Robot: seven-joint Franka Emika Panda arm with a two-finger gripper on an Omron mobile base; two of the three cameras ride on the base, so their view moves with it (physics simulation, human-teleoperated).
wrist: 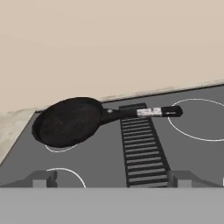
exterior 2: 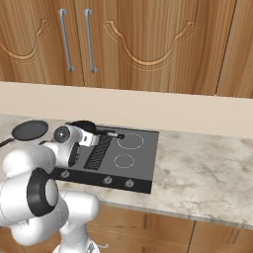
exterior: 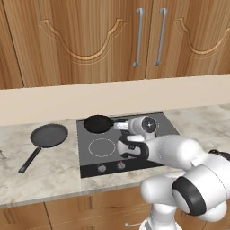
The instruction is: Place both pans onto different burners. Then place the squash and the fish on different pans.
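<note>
Pincer (wrist: 112, 179) open — smaller pan (wrist: 70, 121) beyond it, on a rear burner (wrist: 61, 148).

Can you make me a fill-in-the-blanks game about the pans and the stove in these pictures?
1. The smaller pan sits on the ____.
2. The wider pan rests on the marble ____, left of the stove.
3. The smaller pan's handle lies across the black ribbed ____ in the stove's middle.
4. The number of pans on the stove is ____.

Missing words: cooktop; counter; vent; one
</note>
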